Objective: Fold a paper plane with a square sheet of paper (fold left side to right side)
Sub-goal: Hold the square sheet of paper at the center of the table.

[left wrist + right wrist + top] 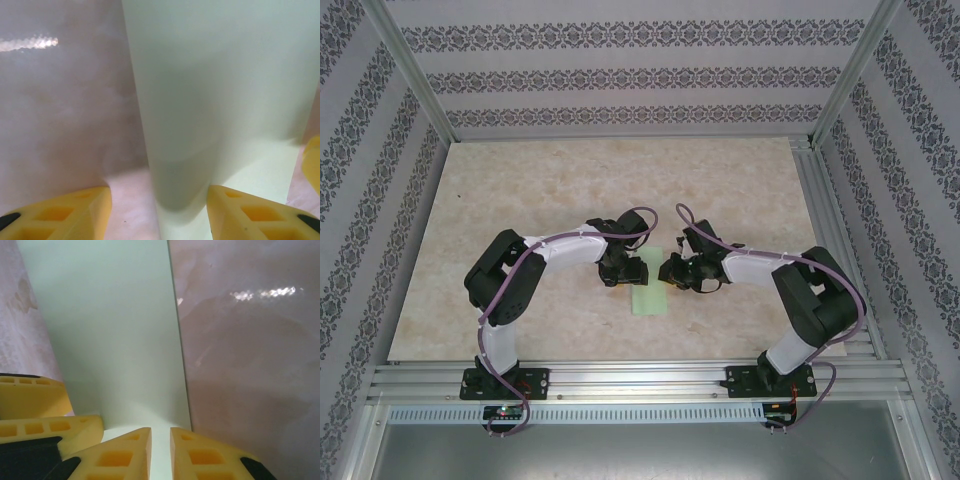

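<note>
Paper (650, 298), folded into a narrow pale green strip, lies flat on the surface (520, 200) between both arms. Left fingers (65, 215) stand apart, straddling one long edge. Right fingers (200, 457) sit almost together over its right side; whether they pinch it I cannot tell.

Table (520, 200), from above: the paper (648, 298) lies flat on it, nearer the front edge than the back and midway between the two arm bases. The left gripper (623, 270) sits over the paper's left side, straddling one long edge. The right gripper (672, 272) sits over its right side. The two grippers face each other, just beside one another.
</note>
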Controlling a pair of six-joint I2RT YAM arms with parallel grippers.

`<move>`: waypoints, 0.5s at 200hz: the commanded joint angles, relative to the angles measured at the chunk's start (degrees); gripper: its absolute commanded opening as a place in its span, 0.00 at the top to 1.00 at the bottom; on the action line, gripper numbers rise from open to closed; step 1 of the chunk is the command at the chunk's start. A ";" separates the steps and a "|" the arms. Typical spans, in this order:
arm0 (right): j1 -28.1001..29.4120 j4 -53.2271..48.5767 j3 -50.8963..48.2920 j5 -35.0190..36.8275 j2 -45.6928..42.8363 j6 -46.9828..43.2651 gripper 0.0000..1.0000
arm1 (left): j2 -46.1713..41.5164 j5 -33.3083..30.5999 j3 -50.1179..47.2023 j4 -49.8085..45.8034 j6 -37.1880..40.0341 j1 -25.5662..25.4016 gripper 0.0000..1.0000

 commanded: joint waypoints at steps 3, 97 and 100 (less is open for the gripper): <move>1.00 1.14 1.54 -0.52 1.27 0.24 0.83 | 4.80 2.72 -0.45 6.99 -0.35 -2.22 0.44; 1.27 -5.00 2.58 2.36 4.67 -2.00 0.83 | 2.04 2.81 -0.58 6.76 0.08 -2.15 0.44; 1.27 -5.00 2.52 2.37 4.79 -2.01 0.83 | 1.70 2.82 -0.55 6.77 0.22 -2.13 0.44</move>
